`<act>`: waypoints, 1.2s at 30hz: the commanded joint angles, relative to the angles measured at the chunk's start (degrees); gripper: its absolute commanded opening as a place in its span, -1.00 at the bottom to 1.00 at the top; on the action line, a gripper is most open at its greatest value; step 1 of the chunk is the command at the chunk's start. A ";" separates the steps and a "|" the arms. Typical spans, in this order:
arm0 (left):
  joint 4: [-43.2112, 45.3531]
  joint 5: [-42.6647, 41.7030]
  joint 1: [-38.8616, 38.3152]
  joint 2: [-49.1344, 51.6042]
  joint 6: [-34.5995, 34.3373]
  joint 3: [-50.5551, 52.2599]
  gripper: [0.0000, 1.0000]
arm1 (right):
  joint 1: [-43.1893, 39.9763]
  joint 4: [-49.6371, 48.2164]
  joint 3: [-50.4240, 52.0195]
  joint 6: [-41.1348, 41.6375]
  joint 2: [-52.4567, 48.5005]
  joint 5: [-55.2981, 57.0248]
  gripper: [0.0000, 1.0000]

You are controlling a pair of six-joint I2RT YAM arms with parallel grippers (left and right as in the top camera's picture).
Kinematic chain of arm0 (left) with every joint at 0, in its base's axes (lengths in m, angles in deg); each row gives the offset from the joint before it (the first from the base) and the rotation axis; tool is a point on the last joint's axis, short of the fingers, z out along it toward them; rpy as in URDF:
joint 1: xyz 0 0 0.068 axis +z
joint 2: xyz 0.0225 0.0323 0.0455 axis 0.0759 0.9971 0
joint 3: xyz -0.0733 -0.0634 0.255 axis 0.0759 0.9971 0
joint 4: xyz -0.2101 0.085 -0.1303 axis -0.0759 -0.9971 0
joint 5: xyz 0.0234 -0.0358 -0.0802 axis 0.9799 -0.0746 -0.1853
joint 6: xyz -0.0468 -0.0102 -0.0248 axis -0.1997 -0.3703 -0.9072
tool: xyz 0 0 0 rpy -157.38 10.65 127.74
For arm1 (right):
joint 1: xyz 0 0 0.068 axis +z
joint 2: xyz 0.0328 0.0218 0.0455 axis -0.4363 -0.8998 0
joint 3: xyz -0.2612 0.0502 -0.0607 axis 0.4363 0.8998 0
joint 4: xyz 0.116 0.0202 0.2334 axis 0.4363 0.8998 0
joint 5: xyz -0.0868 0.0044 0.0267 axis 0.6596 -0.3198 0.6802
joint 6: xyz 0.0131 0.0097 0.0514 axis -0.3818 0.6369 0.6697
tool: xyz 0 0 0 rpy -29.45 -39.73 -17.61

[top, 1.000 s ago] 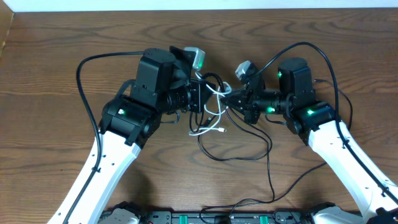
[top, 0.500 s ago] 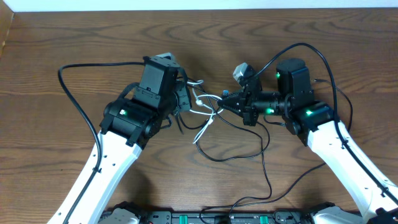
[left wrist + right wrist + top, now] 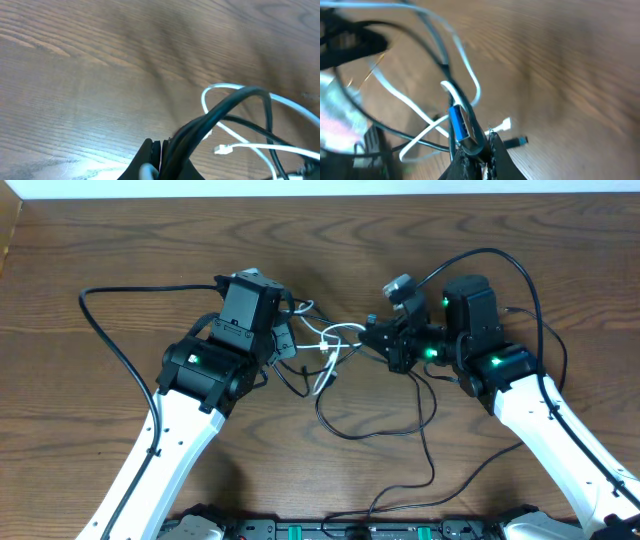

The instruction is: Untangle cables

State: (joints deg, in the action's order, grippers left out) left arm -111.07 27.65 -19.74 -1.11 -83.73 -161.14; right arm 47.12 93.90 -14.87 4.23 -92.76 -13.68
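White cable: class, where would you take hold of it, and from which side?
Probably the straight loose tail of the white cable, below its loops. Come from above, fingers across it: it seems to hang in the air there, close to the black cable, while the upper loops cross it.

surface: brown wood-grain table | far edge: white strip | light: even, soft glare

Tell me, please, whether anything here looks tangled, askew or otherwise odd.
Mid-table, the short white cord is tangled with the long thin black cord, strung between the left gripper, shut on the black cord, and the right gripper, shut on a blue plug.
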 commanded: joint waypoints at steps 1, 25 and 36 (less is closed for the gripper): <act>-0.85 4.66 1.05 -0.13 -0.42 -0.61 -0.85 | -1.18 2.14 -0.17 9.05 0.04 13.49 -0.94; 4.87 -30.16 1.03 -0.13 22.40 -0.61 -0.85 | 1.53 2.58 -0.17 -8.79 0.04 2.56 -0.13; 8.96 -39.58 0.98 -0.13 22.56 -0.61 -0.85 | 6.12 0.92 -0.17 -14.93 0.04 2.62 -0.01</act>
State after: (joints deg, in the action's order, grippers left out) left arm -102.59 -6.74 -18.89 -1.11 -62.86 -161.14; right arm 52.37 95.34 -14.89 -7.90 -92.76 -9.97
